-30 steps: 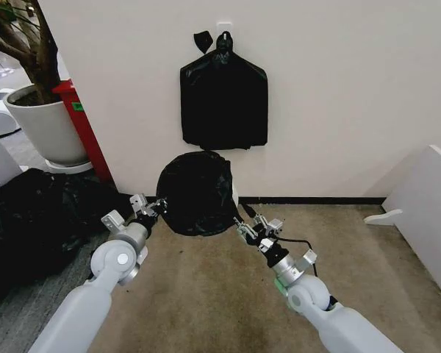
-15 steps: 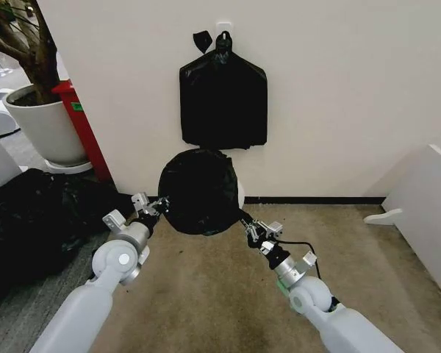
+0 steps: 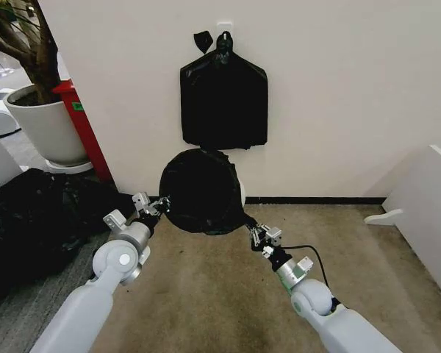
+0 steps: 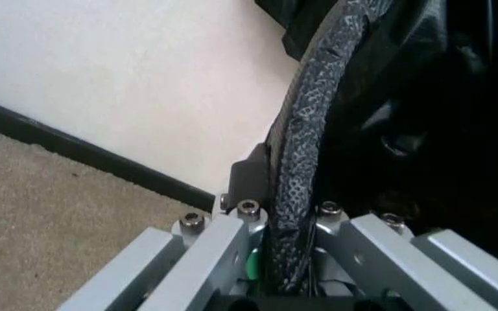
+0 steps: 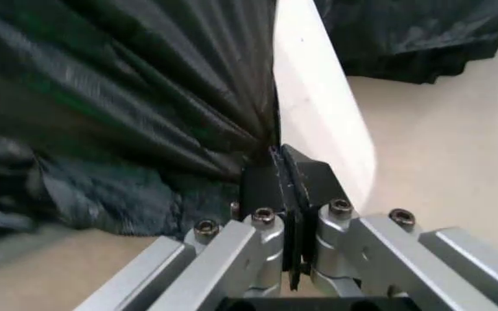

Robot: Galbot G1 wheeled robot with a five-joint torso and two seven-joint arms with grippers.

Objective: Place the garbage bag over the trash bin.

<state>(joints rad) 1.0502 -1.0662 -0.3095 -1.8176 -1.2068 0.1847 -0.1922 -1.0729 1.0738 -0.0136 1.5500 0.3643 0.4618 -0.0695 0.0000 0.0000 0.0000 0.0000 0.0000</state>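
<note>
1. The carpet (image 3: 206,294) is crossed by both arms, which are extended forward from the lower corners of the head view.
2. The left gripper (image 3: 160,203) is clamped on the left edge of the garbage bag (image 3: 202,193); in the left wrist view the bag's rolled rim (image 4: 305,162) is pinched between the fingers (image 4: 247,173).
3. The right gripper (image 3: 251,229) is closed on the bag's lower right edge; in the right wrist view the pleated film (image 5: 145,84) is gathered between the closed fingers (image 5: 266,181).
4. The bag is held stretched between the two grippers, covering the trash bin (image 3: 241,195), of which a narrow white strip is seen at the bag's right side, against the wall (image 3: 338,95).
5. A bundle of black bags (image 3: 224,99) is hung on the wall above.
</note>
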